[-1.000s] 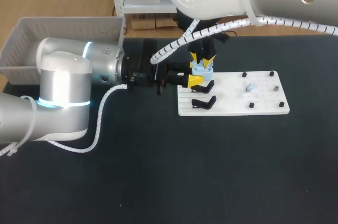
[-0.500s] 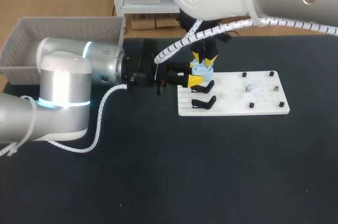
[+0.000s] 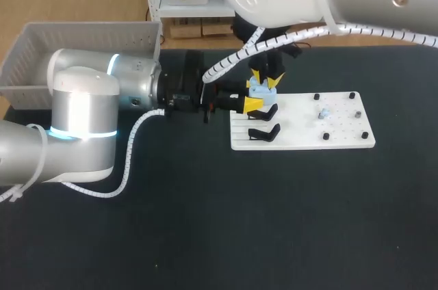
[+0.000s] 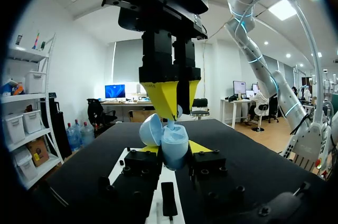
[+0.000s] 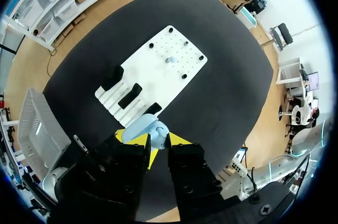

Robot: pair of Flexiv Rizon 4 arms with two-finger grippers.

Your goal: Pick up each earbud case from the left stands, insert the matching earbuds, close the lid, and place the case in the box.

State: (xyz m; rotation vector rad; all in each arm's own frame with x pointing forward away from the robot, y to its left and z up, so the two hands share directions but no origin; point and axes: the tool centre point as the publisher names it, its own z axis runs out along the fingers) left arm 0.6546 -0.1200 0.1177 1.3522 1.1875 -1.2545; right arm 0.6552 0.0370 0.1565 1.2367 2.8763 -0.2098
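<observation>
The left end effector (image 4: 175,149), in from 9 o'clock, clamps the one pale-blue earbud case (image 3: 261,87) by its sides just above the white board (image 3: 342,126). The lid is tipped open, likely to present a steady, upward-facing cavity. Over it at 12 o'clock, the right end effector (image 4: 174,112) is pinched narrow on what looks like one small earbud (image 4: 179,111), poised for insertion. Beyond are three bare black stands (image 5: 132,95) and one pale piece (image 3: 323,113) among the pegs at 3 o'clock. One grey box (image 3: 41,50) waits at the 10 o'clock corner of the surface (image 3: 274,221).
</observation>
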